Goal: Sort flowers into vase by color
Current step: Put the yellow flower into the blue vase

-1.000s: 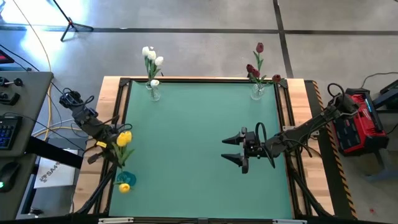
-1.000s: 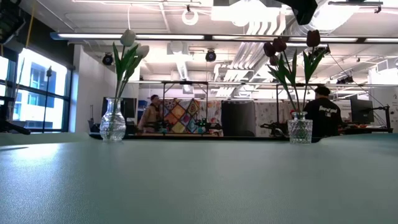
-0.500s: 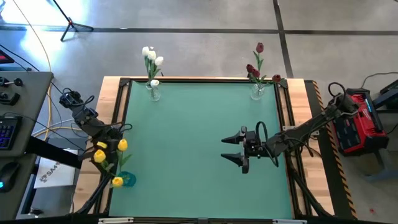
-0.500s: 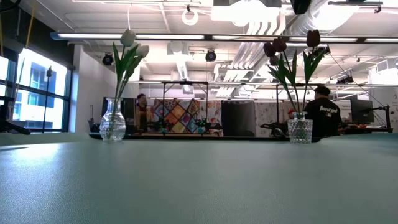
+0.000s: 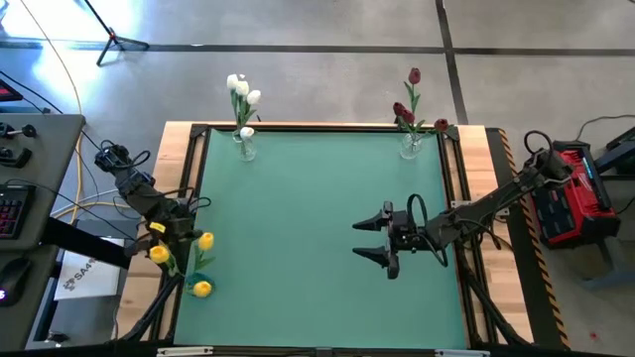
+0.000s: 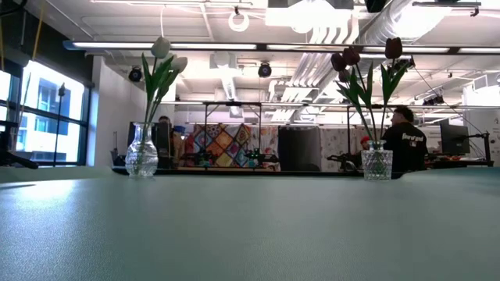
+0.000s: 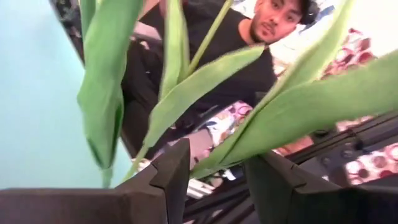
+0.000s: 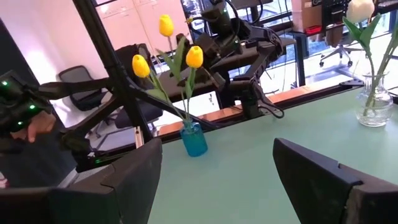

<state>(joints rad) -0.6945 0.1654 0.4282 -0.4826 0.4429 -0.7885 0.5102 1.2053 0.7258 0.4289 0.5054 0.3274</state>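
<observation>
Left gripper [image 5: 171,226] sits at the worktop's left edge, right by the yellow tulips [image 5: 201,241]. In the left wrist view its fingers [image 7: 175,168] stand apart with green stems and leaves [image 7: 186,93] rising between and just ahead of them, so it looks released, not pinching anything. The three yellow heads stand in the small blue vase [image 8: 194,140], which the right wrist view shows upright near that same edge. Right gripper [image 5: 380,240] hovers over the right half of the green worktop [image 5: 298,198], jaws wide and empty, waiting.

At the far edge, white tulips [image 5: 241,91] sit in a clear vase [image 5: 245,147] on the left, and dark red tulips [image 5: 407,109] in another clear vase [image 5: 411,145] on the right.

Step judged: yellow stem just dropped in, sorting looks about complete; no loose flowers seen on the worktop. Next move calls for lifting the left gripper clear without snagging leaves or tipping the blue vase.
</observation>
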